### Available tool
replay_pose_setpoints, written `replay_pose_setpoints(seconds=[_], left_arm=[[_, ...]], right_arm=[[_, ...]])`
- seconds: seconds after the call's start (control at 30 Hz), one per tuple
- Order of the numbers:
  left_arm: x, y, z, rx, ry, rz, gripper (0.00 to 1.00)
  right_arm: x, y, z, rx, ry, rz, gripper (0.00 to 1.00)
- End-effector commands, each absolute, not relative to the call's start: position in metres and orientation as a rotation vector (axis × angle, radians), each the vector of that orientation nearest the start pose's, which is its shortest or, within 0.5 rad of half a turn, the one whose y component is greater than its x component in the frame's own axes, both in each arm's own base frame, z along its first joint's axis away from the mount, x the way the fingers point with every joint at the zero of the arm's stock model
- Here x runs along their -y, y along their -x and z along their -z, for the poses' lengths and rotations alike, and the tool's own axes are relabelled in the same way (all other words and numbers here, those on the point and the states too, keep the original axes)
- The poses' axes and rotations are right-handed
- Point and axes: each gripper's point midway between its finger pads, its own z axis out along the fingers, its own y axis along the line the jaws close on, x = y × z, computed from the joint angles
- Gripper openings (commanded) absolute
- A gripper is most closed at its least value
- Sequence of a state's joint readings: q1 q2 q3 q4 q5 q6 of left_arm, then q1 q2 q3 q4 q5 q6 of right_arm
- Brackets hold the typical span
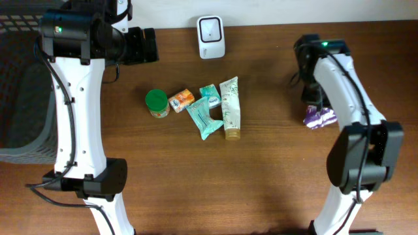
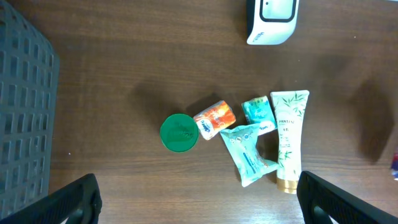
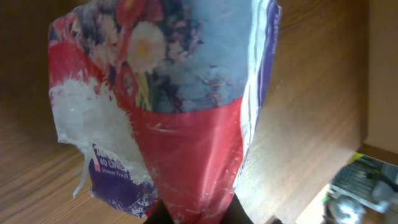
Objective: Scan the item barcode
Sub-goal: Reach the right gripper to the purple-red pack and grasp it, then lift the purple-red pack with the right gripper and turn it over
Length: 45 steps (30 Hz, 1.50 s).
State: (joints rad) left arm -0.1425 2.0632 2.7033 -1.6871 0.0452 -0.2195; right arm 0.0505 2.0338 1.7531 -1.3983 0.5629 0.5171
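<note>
Dark brown wood forms the counter (image 1: 274, 183). At its far edge, well left of the scanner (image 1: 211, 37), sits a grey basket (image 1: 19, 78). The left pincer (image 1: 150, 45) hangs just left of the scanner, released, jaws wide, touching nothing. Below the scanner lies a loose cluster: a green-lidded jar (image 1: 157, 102), an orange pack (image 1: 181, 100), a teal pouch (image 1: 204, 119) and a pale tube (image 1: 230, 108), all apart from both arms.

Well right of the scanner and nearer the front, the right pincer (image 3: 196, 214) is clenched on the packet (image 1: 319, 118), a soft film bag in purple, red and a flower print. The wrist view shows the jaws pinching one narrow end, with the rest of the bag reaching away from them and filling the frame. Whether the bag rests on the counter or has just cleared it, I cannot tell.

The step in hand looks like the pickup, with the carry to the scanner to follow. To do it well, lift slowly so the slack film does not slide out of so small a bite. No barcode shows in either view, so the bag likely needs turning until the printed code faces the scanner's window. Keep the film flat and unwrinkled there, close in front of the scanner, and hold it steady for a moment.
</note>
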Motion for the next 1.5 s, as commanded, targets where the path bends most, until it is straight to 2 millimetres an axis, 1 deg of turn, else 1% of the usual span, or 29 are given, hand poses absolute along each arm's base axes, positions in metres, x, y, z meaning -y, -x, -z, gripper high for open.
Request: replay_pose_setpoints(seconds=[0.0, 0.03, 0.1, 0.13, 0.17, 0.2, 0.27, 0.33, 0.37, 0.4, 0.5, 0.53, 0.63, 0.7, 0.73, 0.8, 0.83, 0.9, 0.93, 0.97, 1.0, 1.03, 1.07, 1.1, 1.13, 1.23, 1.3, 1.37, 1.47], left_arm=[[0.066, -0.420, -0.337, -2.603, 0.070, 0.185, 0.99], [0.066, -0.420, -0.337, -2.603, 0.070, 0.185, 0.99], [0.066, -0.420, -0.337, -2.603, 0.070, 0.185, 0.99], [0.066, -0.420, -0.337, -2.603, 0.070, 0.185, 0.99], [0.066, -0.420, -0.337, -2.602, 0.070, 0.185, 0.99], [0.066, -0.420, -0.337, -2.603, 0.070, 0.185, 0.99], [0.066, -0.420, -0.337, -2.602, 0.070, 0.185, 0.99], [0.066, -0.420, -0.337, -2.603, 0.070, 0.185, 0.99], [0.066, -0.420, -0.337, -2.603, 0.070, 0.185, 0.99], [0.066, -0.420, -0.337, -2.603, 0.070, 0.185, 0.99], [0.066, -0.420, -0.337, -2.603, 0.070, 0.185, 0.99], [0.066, -0.420, -0.337, -2.603, 0.070, 0.185, 0.99], [0.066, -0.420, -0.337, -2.603, 0.070, 0.185, 0.99], [0.066, -0.420, -0.337, -2.603, 0.070, 0.185, 0.99], [0.066, -0.420, -0.337, -2.603, 0.070, 0.185, 0.99], [0.066, -0.420, -0.337, -2.603, 0.070, 0.185, 0.99], [0.066, -0.420, -0.337, -2.603, 0.070, 0.185, 0.99], [0.066, -0.420, -0.337, -2.603, 0.070, 0.185, 0.99], [0.066, -0.420, -0.337, -2.603, 0.070, 0.185, 0.99], [0.066, -0.420, -0.337, -2.603, 0.070, 0.185, 0.99], [0.066, -0.420, -0.337, -2.603, 0.070, 0.185, 0.99], [0.066, -0.420, -0.337, -2.603, 0.070, 0.185, 0.99], [0.066, -0.420, -0.337, -2.603, 0.070, 0.185, 0.99], [0.066, -0.420, -0.337, -2.603, 0.070, 0.185, 0.99], [0.066, -0.420, -0.337, -2.603, 0.070, 0.185, 0.99], [0.066, -0.420, -0.337, -2.603, 0.070, 0.185, 0.99], [0.066, -0.420, -0.337, -2.603, 0.070, 0.185, 0.99], [0.066, -0.420, -0.337, -2.603, 0.070, 0.185, 0.99], [0.066, -0.420, -0.337, -2.603, 0.070, 0.185, 0.99]], right_arm=[[0.056, -0.374, -0.094, -2.881, -0.516, 1.001, 0.04], [0.046, -0.377, -0.087, -2.891, -0.461, 1.004, 0.04], [0.006, -0.382, -0.078, -2.905, -0.333, 0.950, 0.17], [-0.024, -0.387, -0.078, -2.896, -0.258, 0.880, 0.62], [-0.056, -0.393, -0.083, -2.881, -0.188, 0.796, 0.79], [-0.085, -0.399, -0.091, -2.898, -0.096, 0.672, 0.85], [-0.115, -0.412, -0.114, -2.906, -0.035, 0.470, 0.91], [-0.103, -0.426, -0.150, -2.878, -0.078, 0.403, 0.99], [-0.075, -0.427, -0.156, -2.909, -0.154, 0.391, 0.99], [-0.058, -0.425, -0.150, -2.981, -0.158, 0.286, 0.99], [-0.019, -0.414, -0.129, -3.112, -0.154, -0.330, 0.98], [-0.004, -0.412, -0.122, -3.084, -0.172, -0.519, 0.98], [0.030, -0.419, -0.098, -2.927, -0.365, -0.816, 0.99], [0.033, -0.425, -0.081, -2.796, -0.413, -0.997, 0.99], [0.029, -0.426, -0.067, -2.695, -0.415, -1.124, 0.99], [0.015, -0.427, -0.050, -2.579, -0.359, -1.236, 1.00], [0.011, -0.427, -0.042, -2.560, -0.374, -1.250, 0.98], [0.006, -0.427, -0.024, -2.535, -0.445, -1.253, 0.87], [0.002, -0.427, -0.020, -2.533, -0.439, -1.253, 0.81], [-0.002, -0.425, -0.018, -2.539, -0.428, -1.254, 0.70], [-0.007, -0.424, -0.017, -2.548, -0.412, -1.256, 0.50], [-0.013, -0.425, -0.017, -2.553, -0.398, -1.261, 0.08], [-0.012, -0.425, -0.020, -2.560, -0.424, -1.269, 0.04], [-0.008, -0.428, -0.032, -2.582, -0.446, -1.242, 0.04], [0.004, -0.430, -0.043, -2.648, -0.472, -1.099, 0.04], [0.050, -0.424, -0.102, -2.840, -0.517, -0.430, 0.04], [0.095, -0.399, -0.167, -2.788, -0.745, 0.418, 0.04], [0.099, -0.381, -0.183, -2.709, -0.798, 0.753, 0.04], [0.085, -0.378, -0.152, -2.788, -0.703, 0.885, 0.04]])
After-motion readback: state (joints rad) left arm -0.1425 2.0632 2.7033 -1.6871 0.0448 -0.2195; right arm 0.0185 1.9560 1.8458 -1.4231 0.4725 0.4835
